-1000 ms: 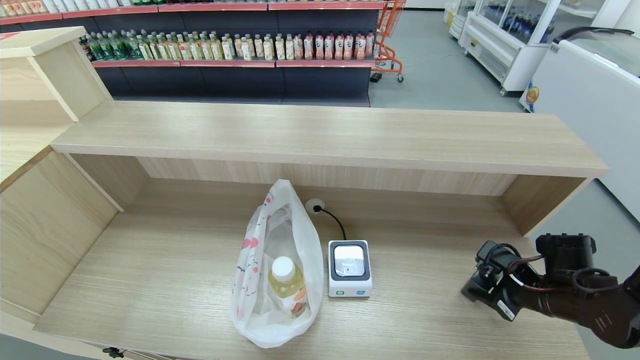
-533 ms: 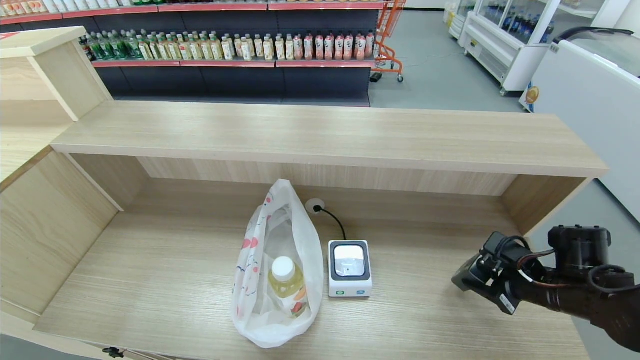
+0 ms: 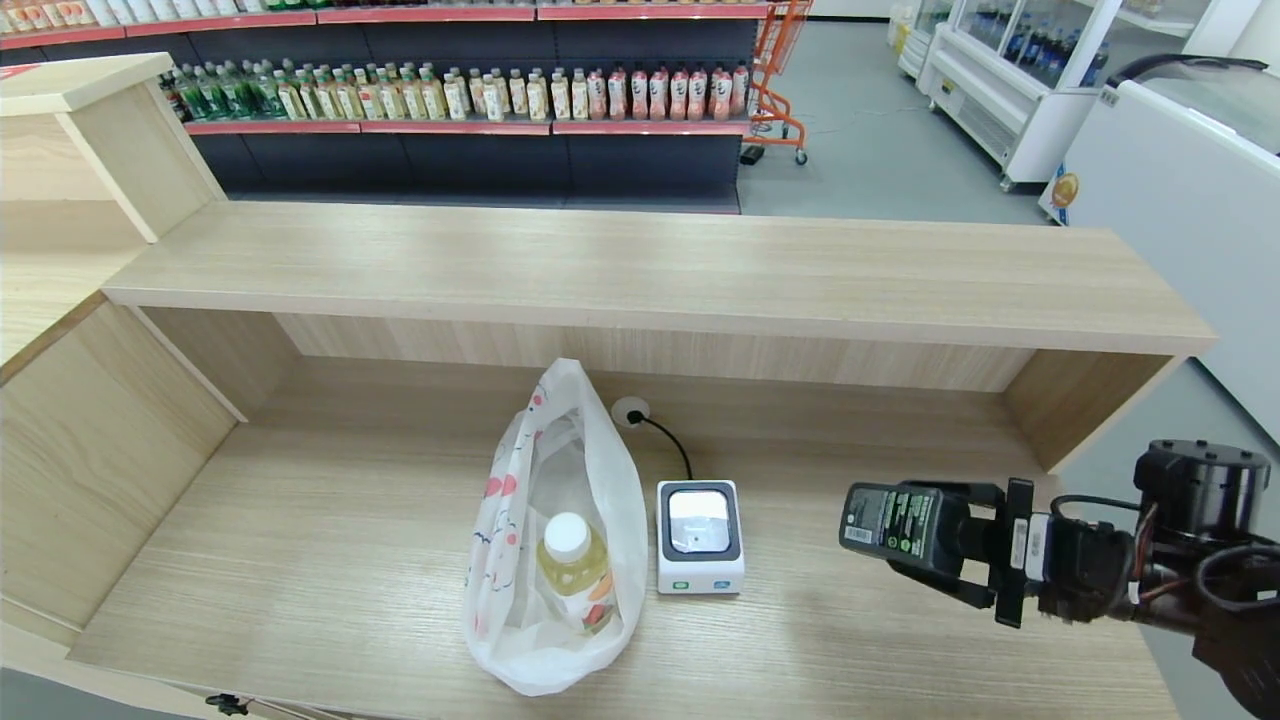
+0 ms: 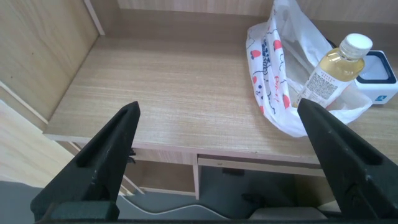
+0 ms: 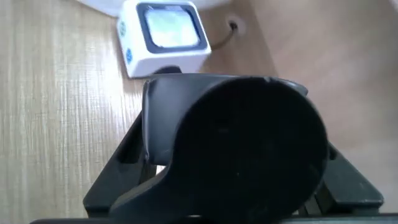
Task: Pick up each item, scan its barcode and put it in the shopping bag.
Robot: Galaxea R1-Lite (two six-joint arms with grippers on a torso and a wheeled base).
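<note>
On the counter (image 3: 300, 560), lower centre, one bottle (image 3: 572, 565) sits in the shopping bag (image 3: 492, 560); the right gripper (image 3: 968, 545) clamps a dark box (image 3: 890, 520), seemingly unscanned; the left gripper (image 4: 217, 109) has wide jaws.

Light wood counter (image 3: 330, 540) w/ raised ledge (image 3: 650, 270), drink shelves (image 3: 460, 95) behind, grey floor (image 3: 880, 150), freezers (image 3: 1010, 80) right, orange cart (image 3: 780, 60)

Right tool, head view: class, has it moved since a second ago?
Yes. The right tool, shut on a dark box, has moved nearer the scanner.
</note>
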